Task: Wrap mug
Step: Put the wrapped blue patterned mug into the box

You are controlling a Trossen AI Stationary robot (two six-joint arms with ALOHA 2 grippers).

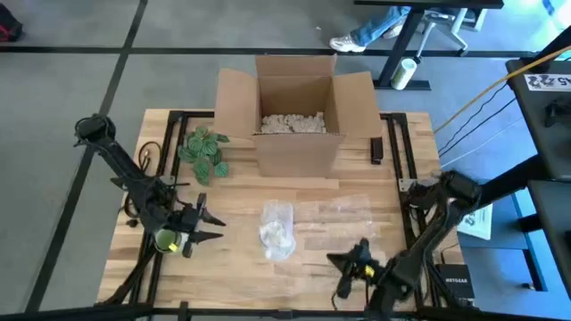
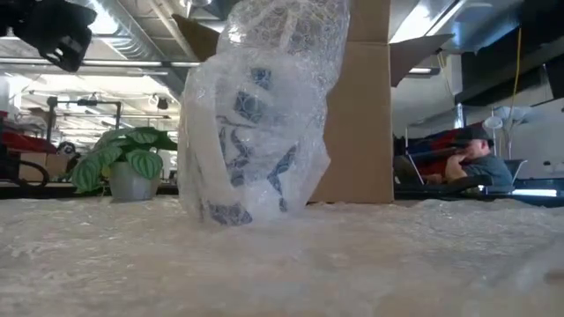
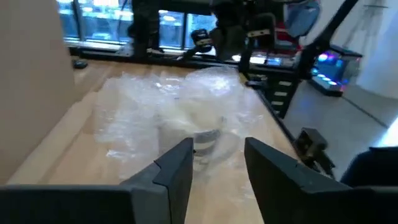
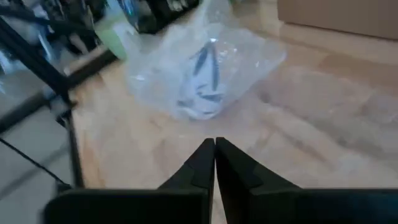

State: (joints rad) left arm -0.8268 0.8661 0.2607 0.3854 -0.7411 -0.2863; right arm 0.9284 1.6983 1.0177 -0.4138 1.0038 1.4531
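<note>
Crinkled clear bubble wrap (image 1: 335, 212) swaddles our one blue-patterned mug (image 1: 277, 229) at mid-table, before one cardboard box (image 1: 299, 111). Our left gripper (image 1: 207, 225) gapes empty; our right gripper (image 1: 343, 272) is pinched closed on nothing.

grey concrete floor (image 1: 80, 98) crossed by dark seams; bright ceiling strip lights (image 2: 141, 40); seated person (image 2: 480, 163) at desk.

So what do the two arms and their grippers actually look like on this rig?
Both arms are dark, near black, built of slim jointed links. The left gripper ends in two thin pointed fingers, with a separate green object just behind it; thin dark cables trail near that arm. The right gripper looks the same dark colour. Up close, the left fingers are flat, angular and matte. No markings are visible.
</note>
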